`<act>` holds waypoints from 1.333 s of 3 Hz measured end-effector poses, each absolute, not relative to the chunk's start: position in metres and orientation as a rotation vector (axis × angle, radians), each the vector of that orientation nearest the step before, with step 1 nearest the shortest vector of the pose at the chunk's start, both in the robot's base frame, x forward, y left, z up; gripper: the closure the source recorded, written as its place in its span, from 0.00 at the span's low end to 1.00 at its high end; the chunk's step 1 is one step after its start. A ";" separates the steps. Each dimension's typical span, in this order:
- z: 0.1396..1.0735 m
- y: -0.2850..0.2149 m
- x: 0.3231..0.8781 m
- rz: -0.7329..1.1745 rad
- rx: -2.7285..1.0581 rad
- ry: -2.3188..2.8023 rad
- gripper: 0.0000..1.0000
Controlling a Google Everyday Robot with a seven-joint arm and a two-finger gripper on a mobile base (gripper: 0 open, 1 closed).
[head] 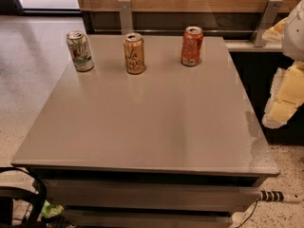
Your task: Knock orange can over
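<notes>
Target is the slim pale golden-orange drink can with dark cursive lettering and a silver top. It stands upright at the far side of the flat grey tabletop, in the middle of a row of three. White-and-green can is on its left in view, brighter red-orange can on its right. All three stand apart, none touching.

Gripper is at the right edge of view, off the table's right side and well apart from the target. Jaw state: open.

Handling guess: thin aluminium, stiff enough to take a push, smooth-walled and likely slippery on this glossy top. Can't tell if it's full or empty. If empty it's very light and may skid rather than tip.

No grasp needed. Make contact high on the body, near the silver rim, so it topples instead of sliding. Push along a line that misses both neighbours; the open near side of the tabletop looks safest. It will probably roll once down, so keep the shove gentle.
</notes>
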State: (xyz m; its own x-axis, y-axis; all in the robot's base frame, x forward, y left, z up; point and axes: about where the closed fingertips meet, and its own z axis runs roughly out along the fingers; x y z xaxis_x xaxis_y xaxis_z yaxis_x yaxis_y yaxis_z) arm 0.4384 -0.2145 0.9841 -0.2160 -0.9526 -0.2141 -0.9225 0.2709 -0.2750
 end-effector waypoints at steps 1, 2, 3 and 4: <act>0.984 -0.214 0.439 -0.125 -1.708 2.207 0.00; 0.982 -0.199 0.447 -0.118 -1.684 2.155 0.00; 0.964 -0.166 0.461 -0.027 -1.577 2.130 0.00; 0.933 -0.133 0.469 0.126 -1.387 2.148 0.00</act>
